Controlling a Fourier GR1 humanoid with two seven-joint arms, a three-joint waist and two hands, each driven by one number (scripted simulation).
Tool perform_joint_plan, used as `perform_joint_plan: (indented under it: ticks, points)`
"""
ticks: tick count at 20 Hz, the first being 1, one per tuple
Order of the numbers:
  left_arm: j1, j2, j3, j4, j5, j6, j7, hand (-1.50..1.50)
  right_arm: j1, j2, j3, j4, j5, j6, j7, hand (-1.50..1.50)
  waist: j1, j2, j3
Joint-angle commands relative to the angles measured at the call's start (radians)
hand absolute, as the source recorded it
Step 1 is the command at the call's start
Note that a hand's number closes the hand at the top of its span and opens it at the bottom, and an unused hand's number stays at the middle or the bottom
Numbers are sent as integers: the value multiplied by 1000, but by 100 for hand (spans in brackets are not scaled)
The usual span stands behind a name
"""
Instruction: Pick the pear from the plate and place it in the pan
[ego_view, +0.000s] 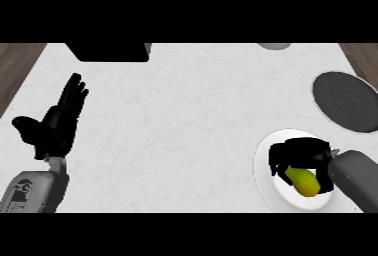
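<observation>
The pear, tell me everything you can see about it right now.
The pear is yellow-green, greener at its upper end and yellower toward the lower, with a smooth skin. It lies on its side, slanting down toward the right, on the white plate at the counter's right. The black right hand is over its upper end, fingers curled down around it, so the top of the fruit is hidden. No stem shows. It is still on the plate, not in the dark pan beyond it.

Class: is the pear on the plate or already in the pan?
On the plate: the pear lies there under the right hand; the pan sits apart.
</observation>
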Motion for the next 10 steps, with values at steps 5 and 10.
perform_joint_plan:
  ticks: [5,10]
  points:
    - [27,22,27,-1,-9,18,4,0,5,98,-317,146,-185,-20,592,150,-77,-18,3]
    - [34,19,26,-6,-2,13,20,0,-91,208,-440,67,-168,-311,944,150,-63,-30,4]
